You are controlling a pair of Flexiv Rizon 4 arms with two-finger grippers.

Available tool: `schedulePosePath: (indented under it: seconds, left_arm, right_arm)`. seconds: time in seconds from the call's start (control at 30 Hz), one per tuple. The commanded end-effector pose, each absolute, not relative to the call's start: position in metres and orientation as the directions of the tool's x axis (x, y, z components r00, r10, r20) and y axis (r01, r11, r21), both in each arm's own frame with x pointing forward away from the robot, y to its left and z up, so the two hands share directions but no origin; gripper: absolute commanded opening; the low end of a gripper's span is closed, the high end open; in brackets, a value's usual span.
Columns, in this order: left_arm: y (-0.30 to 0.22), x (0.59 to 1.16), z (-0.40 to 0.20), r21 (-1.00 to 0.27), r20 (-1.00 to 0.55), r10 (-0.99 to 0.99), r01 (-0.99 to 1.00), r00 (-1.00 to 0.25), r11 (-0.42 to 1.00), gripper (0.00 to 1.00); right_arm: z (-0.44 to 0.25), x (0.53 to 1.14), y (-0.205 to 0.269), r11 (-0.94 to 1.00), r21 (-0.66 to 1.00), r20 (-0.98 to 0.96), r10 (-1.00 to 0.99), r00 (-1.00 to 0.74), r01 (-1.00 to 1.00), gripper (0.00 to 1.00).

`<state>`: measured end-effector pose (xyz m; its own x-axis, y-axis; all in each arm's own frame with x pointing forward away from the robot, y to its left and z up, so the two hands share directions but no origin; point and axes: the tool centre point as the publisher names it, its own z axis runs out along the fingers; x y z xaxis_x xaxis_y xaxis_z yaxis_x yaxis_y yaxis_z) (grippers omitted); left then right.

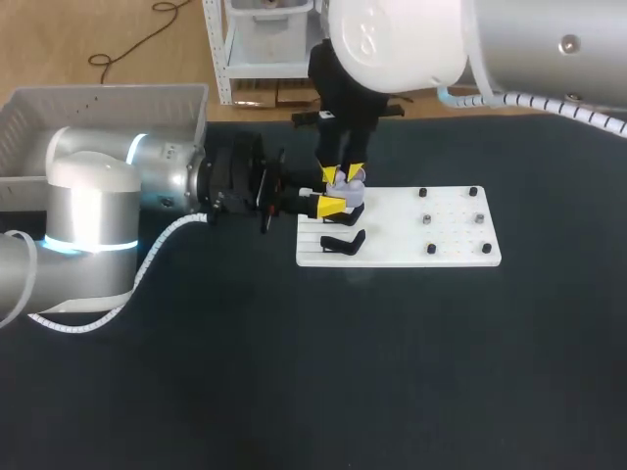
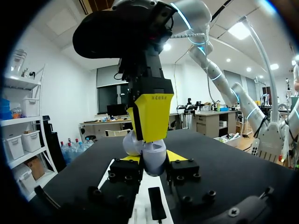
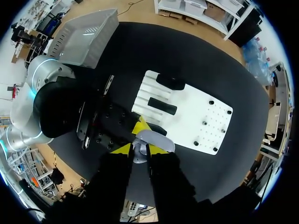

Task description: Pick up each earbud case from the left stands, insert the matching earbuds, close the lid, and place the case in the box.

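Left pincer (image 1: 333,207) closed on earbud case (image 2: 154,161), held between its tips, presumably to steady it. Right pincer (image 1: 342,173) sits directly above, touching the case top, likely working earbud or lid; it grips the case.

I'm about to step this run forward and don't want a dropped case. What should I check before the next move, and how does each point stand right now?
1. Left gripper clamps the earbud case from both sides: ok.
2. Right gripper sits directly above the case: ok.
3. Right gripper's hold on the case: ok.
4. Case lid closed: cannot tell; the grippers hide it.
5. Earbuds seated inside: cannot tell, none visible.
6. Grey box open-topped with nothing over it, on the left arm's side: ok.
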<state>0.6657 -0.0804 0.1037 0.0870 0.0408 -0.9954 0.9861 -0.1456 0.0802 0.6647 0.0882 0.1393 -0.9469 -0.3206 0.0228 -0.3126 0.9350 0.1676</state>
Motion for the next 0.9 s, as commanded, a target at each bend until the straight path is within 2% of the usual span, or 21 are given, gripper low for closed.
schedulePosePath:
  seconds: [0.03,0.07,0.1,0.33,0.53,0.63,0.77,0.9]
  left_arm:
    - [-0.081,0.663,0.105,0.082,-0.995,0.040,0.986,0.089,-0.143,0.00]
    - [-0.081,0.663,0.105,0.082,-0.995,0.040,0.986,0.089,-0.143,0.00]
    - [-0.081,0.663,0.105,0.082,-0.995,0.040,0.986,0.089,-0.143,0.00]
    - [-0.081,0.663,0.105,0.082,-0.995,0.040,0.986,0.089,-0.143,0.00]
    - [-0.081,0.663,0.105,0.082,-0.995,0.040,0.986,0.089,-0.143,0.00]
    - [-0.081,0.663,0.105,0.082,-0.995,0.040,0.986,0.089,-0.143,0.00]
    - [-0.081,0.663,0.105,0.082,-0.995,0.040,0.986,0.089,-0.143,0.00]
    - [-0.081,0.663,0.105,0.082,-0.995,0.040,0.986,0.089,-0.143,0.00]
  right_arm:
    - [0.138,0.667,0.090,0.937,0.163,0.026,-0.317,-0.948,-0.309,0.24]
    - [0.139,0.667,0.090,0.938,0.161,0.026,-0.316,-0.948,-0.308,0.56]
    - [0.140,0.666,0.089,0.938,0.160,0.026,-0.315,-0.949,-0.307,0.99]
    - [0.152,0.654,0.081,0.940,0.162,0.018,-0.305,-0.952,-0.299,1.00]
    - [0.171,0.651,0.070,0.935,0.236,-0.011,-0.269,-0.963,-0.264,1.00]
    - [0.175,0.663,0.061,0.953,0.245,-0.055,-0.167,-0.984,-0.176,1.00]
    - [0.172,0.688,0.049,0.940,0.340,-0.062,0.056,-0.997,0.032,1.00]
    - [0.158,0.709,0.041,0.931,0.335,-0.080,0.183,-0.980,0.146,1.00]
